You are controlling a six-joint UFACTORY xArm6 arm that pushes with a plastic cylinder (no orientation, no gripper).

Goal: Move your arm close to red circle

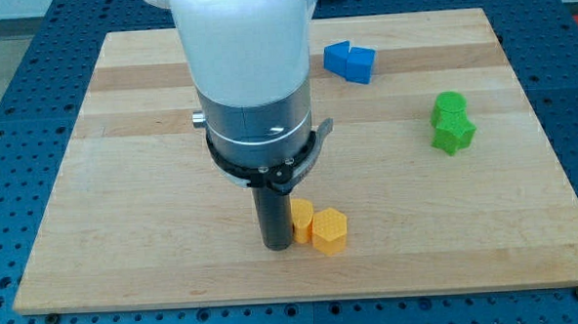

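Blue perforated bench surrounds the wooden tabletop (pixel 125 218). Red circle: not visible anywhere; possibly hidden behind the arm body (pixel 249 66), can't tell. End effector is a bare rod w/ no jaws, so nothing to spread or pinch. Your tip (pixel 277 246) sits down touching or just left of the yellow blocks (pixel 318 225). Arm stands vertical over them. Risk: any sweep toward view's right shoves the yellow pair; moving blind could also knock the unseen target. Blue blocks (pixel 349 61) and green blocks (pixel 451 122) lie well apart from the yellow pair.

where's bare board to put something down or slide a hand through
Free: the view's left side, and the band between the yellow blocks and green blocks. Crowded: around my tip, right against the yellow blocks, and by the blue blocks near the top edge.
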